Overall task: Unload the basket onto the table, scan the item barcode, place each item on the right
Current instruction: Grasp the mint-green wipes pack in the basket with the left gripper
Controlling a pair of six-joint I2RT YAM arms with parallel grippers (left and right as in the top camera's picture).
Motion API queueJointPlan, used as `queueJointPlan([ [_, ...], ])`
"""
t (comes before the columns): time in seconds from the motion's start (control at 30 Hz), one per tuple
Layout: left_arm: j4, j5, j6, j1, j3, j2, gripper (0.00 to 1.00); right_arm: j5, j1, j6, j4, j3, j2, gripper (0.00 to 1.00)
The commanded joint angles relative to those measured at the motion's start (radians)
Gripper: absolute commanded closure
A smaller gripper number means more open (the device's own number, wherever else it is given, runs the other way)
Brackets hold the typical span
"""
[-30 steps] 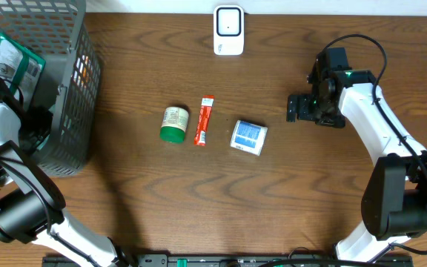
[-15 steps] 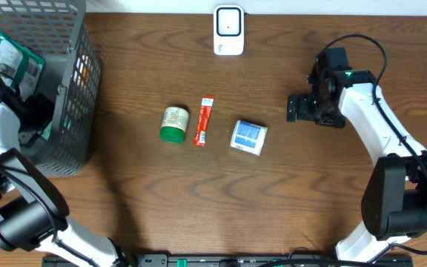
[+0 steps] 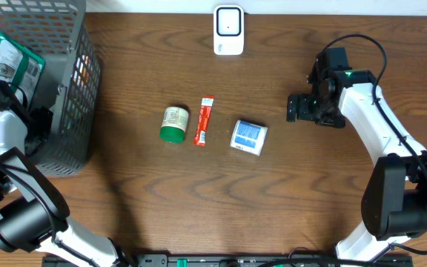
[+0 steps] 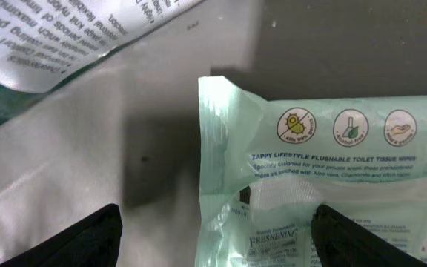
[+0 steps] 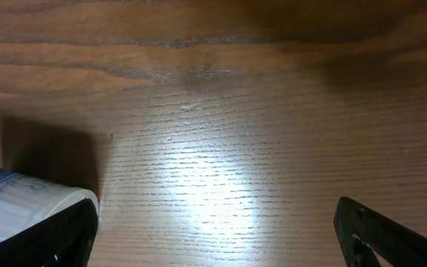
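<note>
Hovering inside the basket (image 3: pixel 73 96), upper left, the left gripper (image 4: pixel 215 241) stands wide over a wipes pack (image 4: pixel 332 148); the right gripper (image 5: pixel 217 237), centre right, stands wide, empty.

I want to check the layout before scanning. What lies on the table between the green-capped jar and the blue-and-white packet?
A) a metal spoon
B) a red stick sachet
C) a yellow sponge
B: in the overhead view the red stick sachet lies between the green-capped jar and the blue-and-white packet.

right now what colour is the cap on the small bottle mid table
The cap is green; the overhead view shows it best.
</note>
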Motion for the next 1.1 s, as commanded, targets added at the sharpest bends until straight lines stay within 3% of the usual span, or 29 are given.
queueJointPlan([
  [0.0,0.039,-0.019,0.009,-0.001,-0.059,-0.007,0.18,0.006,0.002,-0.002,-0.001,0.011,-0.013,0.01],
  [0.33,0.114,0.202,0.008,-0.001,-0.087,-0.021,0.24,0.006,0.002,-0.002,-0.001,0.011,-0.013,0.01],
  [0.7,0.117,0.197,0.005,0.024,-0.069,-0.166,0.22,0.006,0.002,-0.002,-0.001,0.011,-0.013,0.01],
  [1.07,0.129,0.198,0.006,0.045,-0.070,-0.006,0.22,0.006,0.002,-0.002,-0.001,0.011,-0.013,0.01],
])
